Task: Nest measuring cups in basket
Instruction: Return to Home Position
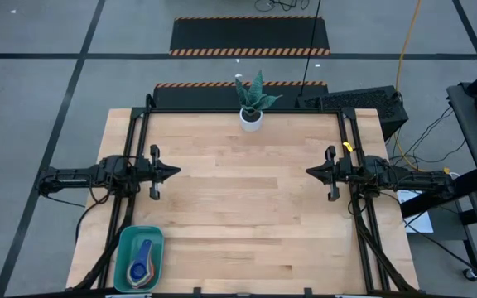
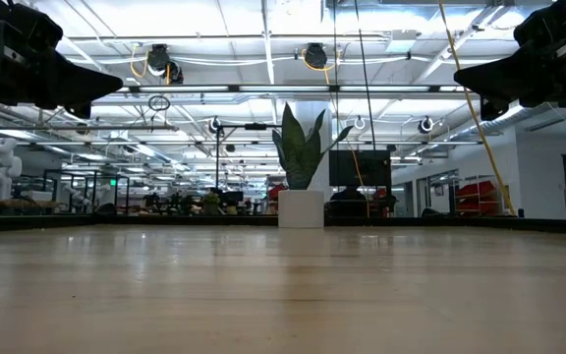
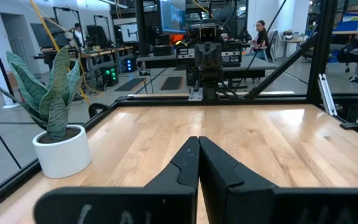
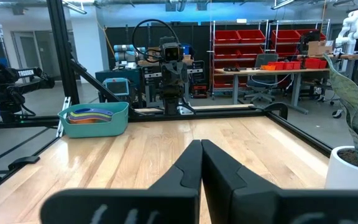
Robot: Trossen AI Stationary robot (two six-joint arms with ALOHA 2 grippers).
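Observation:
The teal basket (image 1: 139,257) stands at the table's near left corner, and again in the right wrist view (image 4: 95,120). Measuring cups (image 1: 142,263) lie stacked inside it, blue, orange and red ones showing; their coloured rims (image 4: 90,114) peek above the wall. My left gripper (image 1: 176,172) is shut and level above the table's left side, far from the basket. My right gripper (image 1: 309,171) is shut and level above the right side. Both hold nothing.
A white pot with a green plant (image 1: 252,106) stands at the middle of the table's far edge. Black frame rails (image 1: 131,165) run along the left and right sides. The wooden tabletop (image 1: 238,215) between the arms is bare. A person (image 3: 261,36) is in the room beyond.

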